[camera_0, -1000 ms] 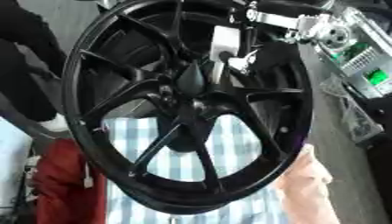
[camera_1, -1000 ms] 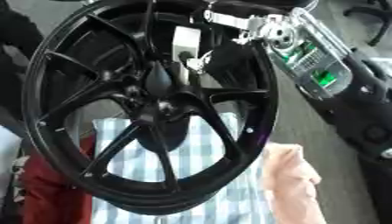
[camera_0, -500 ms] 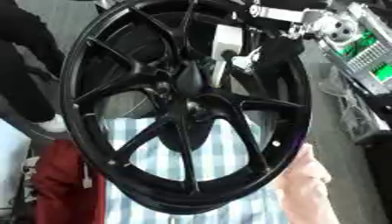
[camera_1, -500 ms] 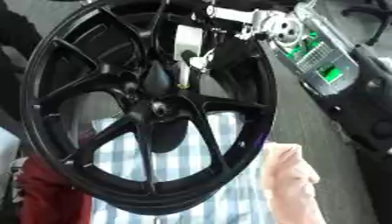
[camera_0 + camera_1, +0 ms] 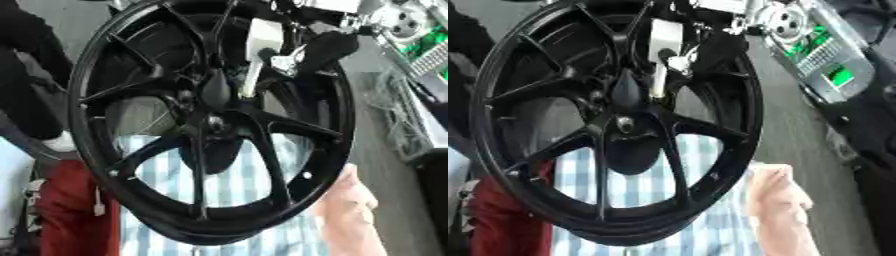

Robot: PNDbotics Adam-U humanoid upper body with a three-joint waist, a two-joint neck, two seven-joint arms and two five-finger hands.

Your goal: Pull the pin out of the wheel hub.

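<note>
Wheel hub [image 5: 213, 121] sits at the middle of a black spoked wheel [image 5: 500, 165] lying flat, face up, and filling the view, over a blue-and-white checked cloth [image 5: 232, 187]. Right hand [image 5: 302, 52] reaches in from the upper right to the spokes above the hub beside a white block [image 5: 262, 40]; I cannot tell how its fingers are set. No pin is clearly visible.

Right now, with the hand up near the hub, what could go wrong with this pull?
1. The wheel lies flat over the checked cloth with no visible support, so a sideways pull might tip or slide it.
2. The right hand sits close among the spokes and could catch on one as it withdraws.
3. Only a white piece shows above the hub; whether the pin is gripped cannot be told.
</note>
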